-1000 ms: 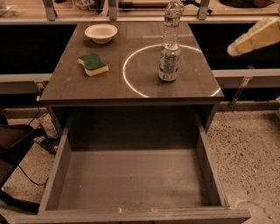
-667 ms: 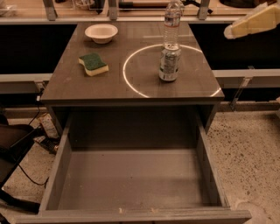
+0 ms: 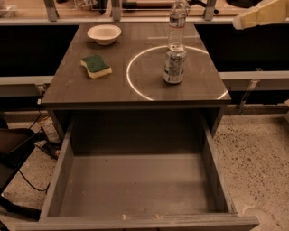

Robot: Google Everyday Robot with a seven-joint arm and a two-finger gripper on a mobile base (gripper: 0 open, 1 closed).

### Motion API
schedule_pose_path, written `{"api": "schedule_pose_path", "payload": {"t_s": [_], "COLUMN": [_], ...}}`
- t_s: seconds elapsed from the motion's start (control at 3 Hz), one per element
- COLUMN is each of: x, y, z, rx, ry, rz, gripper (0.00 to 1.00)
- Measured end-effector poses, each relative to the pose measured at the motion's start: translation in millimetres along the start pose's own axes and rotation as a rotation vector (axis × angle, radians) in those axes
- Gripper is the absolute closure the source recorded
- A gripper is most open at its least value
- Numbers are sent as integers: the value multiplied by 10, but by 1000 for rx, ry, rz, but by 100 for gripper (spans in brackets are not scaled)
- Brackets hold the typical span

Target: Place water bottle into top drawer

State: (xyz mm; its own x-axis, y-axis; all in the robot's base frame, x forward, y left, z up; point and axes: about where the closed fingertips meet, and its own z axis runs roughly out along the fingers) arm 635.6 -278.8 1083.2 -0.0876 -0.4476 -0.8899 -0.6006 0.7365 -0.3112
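- Cream-coloured gripper (image 3: 261, 13) sits at about 1 o'clock in the view, at the top right corner. It has climbed steadily over the last second from a lower spot at about 2 o'clock. It holds nothing, and I cannot tell whether it is open or closed.
- Wide grey box top drawer (image 3: 135, 185) stands pulled fully out at 6 o'clock. Its flat bottom is bare, so the place step is not yet done.
- Dark grey square table (image 3: 72, 85) above it is unchanged. A thin bright ring of light (image 3: 131, 81) lies on its right half.
- Small clear plastic water bottle (image 3: 177, 27), with a pale label band, stands upright at 12 o'clock near the table's far edge. It is well apart from the gripper and has not moved.
- Short silver-green drinks can (image 3: 174, 66) stands just in front of the bottle, on the 6 o'clock side. A reach from the front would likely meet it first.
- Green-topped yellow sponge (image 3: 95, 66) lies at 10 o'clock.
- Shallow white bowl (image 3: 104, 34) rests at 11 o'clock.
- My judgement is that the arm is still being positioned for its approach and the grasp has not begun.
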Motion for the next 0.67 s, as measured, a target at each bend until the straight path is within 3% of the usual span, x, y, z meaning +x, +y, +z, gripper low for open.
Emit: {"api": "schedule_pose_path", "payload": {"t_s": [0.33,0.67], "x": [1,98], "y": [51,59], "z": [119,447], "rx": [22,27], "ry": [-12,-84], "rz": [-22,-10], "gripper": [0,0]}}
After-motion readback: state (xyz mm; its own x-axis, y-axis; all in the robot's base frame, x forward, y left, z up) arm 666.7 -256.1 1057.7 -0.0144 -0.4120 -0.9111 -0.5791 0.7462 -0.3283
